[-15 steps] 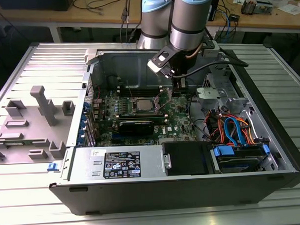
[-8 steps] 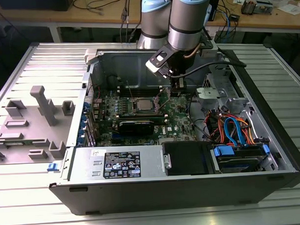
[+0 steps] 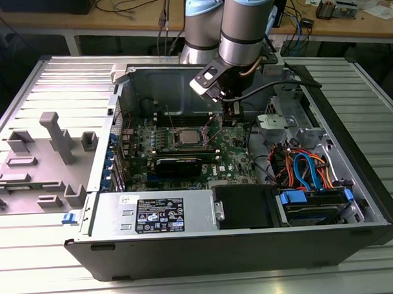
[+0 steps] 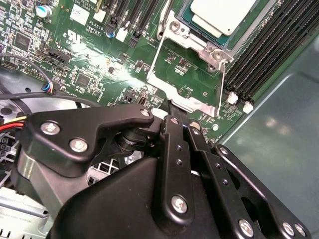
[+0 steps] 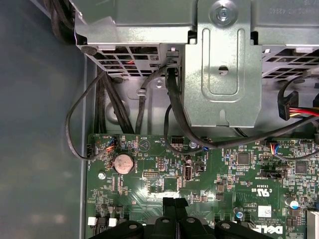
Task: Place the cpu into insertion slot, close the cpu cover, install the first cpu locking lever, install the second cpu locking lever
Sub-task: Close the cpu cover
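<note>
The cpu (image 4: 224,14) lies flat in the insertion slot (image 4: 198,40) on the green board, its silver top showing; in the exterior view the cpu (image 3: 186,136) sits mid-board. The cpu cover (image 4: 155,62) is swung open away from the slot, and board shows through its square cut-out. My gripper (image 4: 174,110) has its black fingers pressed together at the cover's free edge. In the exterior view the gripper (image 3: 230,115) hangs just to the exterior view's right of the slot. Both fingertips (image 5: 168,203) sit side by side low over the board in the first wrist view.
Long black memory slots (image 4: 269,50) run beside the socket. A black card (image 3: 178,164) lies in front of it, with a power supply (image 3: 153,213) nearer still. A metal drive cage (image 5: 222,74) and loose cables (image 3: 307,166) crowd the case's right side.
</note>
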